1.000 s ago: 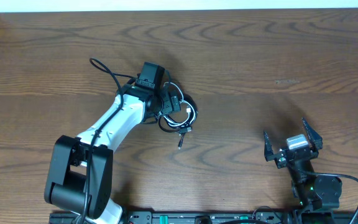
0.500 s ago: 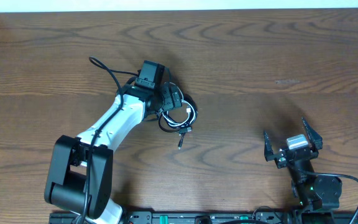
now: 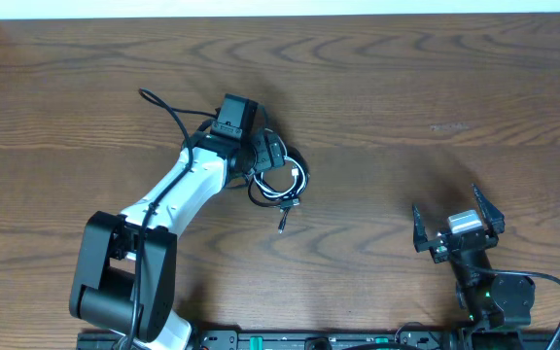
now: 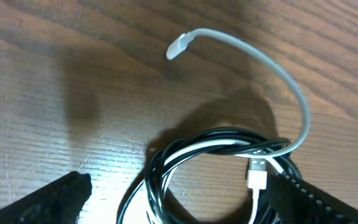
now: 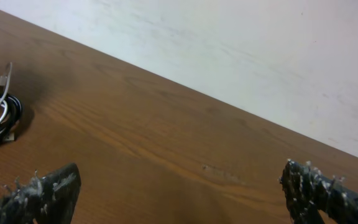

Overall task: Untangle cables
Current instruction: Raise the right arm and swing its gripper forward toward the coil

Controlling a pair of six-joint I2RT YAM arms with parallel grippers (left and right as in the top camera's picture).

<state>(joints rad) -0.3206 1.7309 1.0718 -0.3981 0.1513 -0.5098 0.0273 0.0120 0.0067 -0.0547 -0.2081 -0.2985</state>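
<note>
the left gripper (image 4: 186,180) hangs open astride the coiled black cable (image 4: 153,177) and white cable (image 4: 289,84), tangled on the wooden table (image 3: 406,87); the right gripper (image 3: 458,226) stands open, well apart.

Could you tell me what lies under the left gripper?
A tangled coil of black cable and white cable on the table, between the open fingers of the left gripper. From overhead the gripper covers part of it.

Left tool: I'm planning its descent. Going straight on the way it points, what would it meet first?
The left tool would likely meet the coiled cables first, right below its open jaws; depth is unclear.
</note>
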